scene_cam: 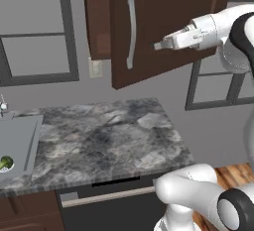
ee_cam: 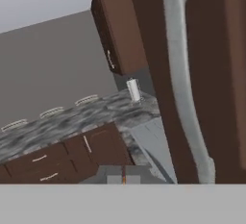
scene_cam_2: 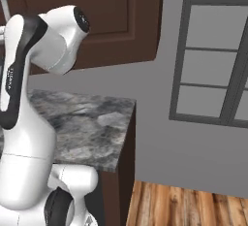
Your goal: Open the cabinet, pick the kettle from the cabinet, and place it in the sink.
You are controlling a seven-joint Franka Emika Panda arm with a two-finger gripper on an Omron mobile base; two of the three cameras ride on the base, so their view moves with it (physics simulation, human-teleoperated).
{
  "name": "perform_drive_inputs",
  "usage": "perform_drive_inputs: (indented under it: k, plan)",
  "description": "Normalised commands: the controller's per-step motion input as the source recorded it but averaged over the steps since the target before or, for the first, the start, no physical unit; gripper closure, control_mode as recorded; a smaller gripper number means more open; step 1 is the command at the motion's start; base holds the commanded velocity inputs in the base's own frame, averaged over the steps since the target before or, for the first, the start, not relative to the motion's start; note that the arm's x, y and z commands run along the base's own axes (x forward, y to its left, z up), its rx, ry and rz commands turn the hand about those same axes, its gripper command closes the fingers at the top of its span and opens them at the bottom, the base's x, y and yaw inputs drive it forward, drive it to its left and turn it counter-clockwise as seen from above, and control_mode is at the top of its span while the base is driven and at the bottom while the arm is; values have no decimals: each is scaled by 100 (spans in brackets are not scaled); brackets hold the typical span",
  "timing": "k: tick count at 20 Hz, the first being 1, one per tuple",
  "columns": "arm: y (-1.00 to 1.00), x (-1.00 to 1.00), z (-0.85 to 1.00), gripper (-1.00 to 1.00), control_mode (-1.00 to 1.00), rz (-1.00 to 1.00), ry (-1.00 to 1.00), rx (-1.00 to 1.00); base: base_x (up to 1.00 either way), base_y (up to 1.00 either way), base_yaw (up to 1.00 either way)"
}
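The cabinet (scene_cam: 163,22) is a dark brown wall unit, and its door carries a long silver bar handle (scene_cam: 131,29). My gripper (scene_cam: 158,45) points left at the door panel, just right of the handle's lower half, with its fingers shut together and nothing between them. In the hand view the handle (ee_cam: 185,88) runs down the right side, above and right of my gripper (ee_cam: 123,175). The sink (scene_cam: 22,141) is a grey basin at the far left of the counter. The kettle is hidden.
A small green broccoli piece (scene_cam: 6,162) lies in the sink. Grey marbled counter (scene_cam: 109,136) stretches under the cabinet, with a dark appliance front (scene_cam: 109,205) below it. Windows (scene_cam_2: 213,60) flank the wall. Lower brown cupboards (ee_cam: 72,153) and a white cylinder (ee_cam: 133,90) appear in the hand view.
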Motion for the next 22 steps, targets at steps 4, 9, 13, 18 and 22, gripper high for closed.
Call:
perform_drive_inputs:
  k: [4,9,13,18,22]
  plan:
    - [-11,-55,3,100,-100,8,0,1,0,0,0]
    - [11,-50,3,-100,-100,-5,1,8,0,0,0]
    - [40,-36,-1,-100,-100,-19,3,1,0,0,0]
    - [41,-28,-8,-100,-100,-24,5,5,0,0,0]
    - [36,-20,-5,-100,-100,-25,13,12,0,0,0]
